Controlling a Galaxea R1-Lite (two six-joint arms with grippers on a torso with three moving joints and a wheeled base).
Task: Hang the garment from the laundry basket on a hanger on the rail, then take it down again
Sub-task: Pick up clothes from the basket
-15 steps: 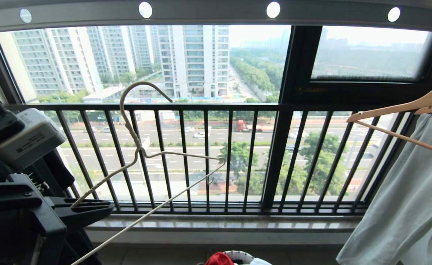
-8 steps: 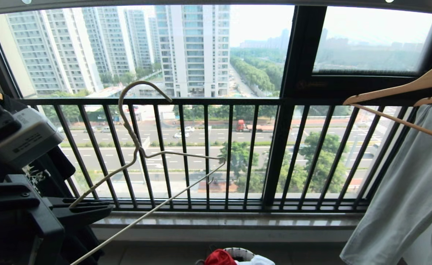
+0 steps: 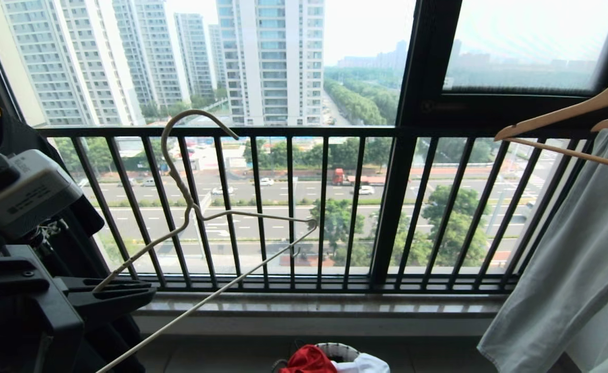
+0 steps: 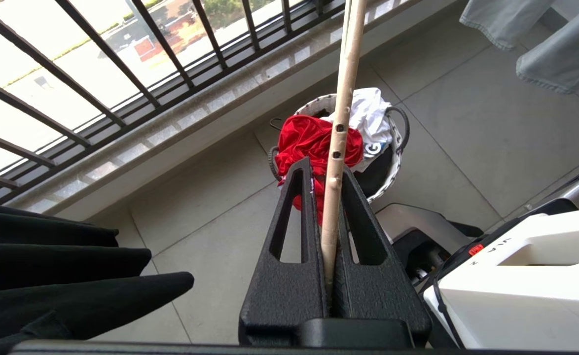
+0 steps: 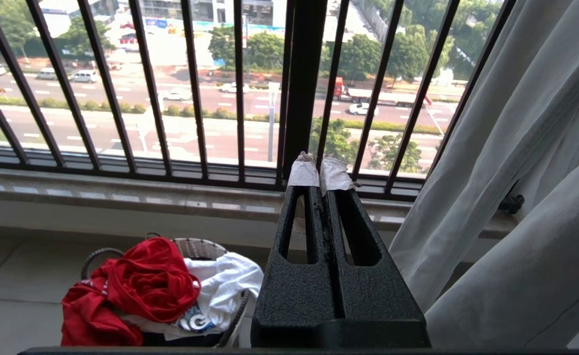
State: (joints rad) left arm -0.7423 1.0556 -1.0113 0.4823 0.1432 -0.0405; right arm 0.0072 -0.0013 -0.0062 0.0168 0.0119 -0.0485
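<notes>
Red garment (image 5: pixel 141 286) crumpled atop the laundry basket (image 4: pixel 393 148) on the floor, at six o'clock in the head view, under the window railing (image 3: pixel 283 132). Above it, at nine to ten o'clock, the hanger (image 3: pixel 200 212), one arm pinched in the left gripper (image 4: pixel 326 212), fingers clamped tight on the wire. Right gripper (image 5: pixel 321 177) pressed shut on nothing, parked above the basket.

Best now: lower toward the basket, keep the hanger level and firmly pinched, free the right for the collar.

One basket, one wire hanger, two wooden hangers (image 3: pixel 568 116) at two o'clock.
</notes>
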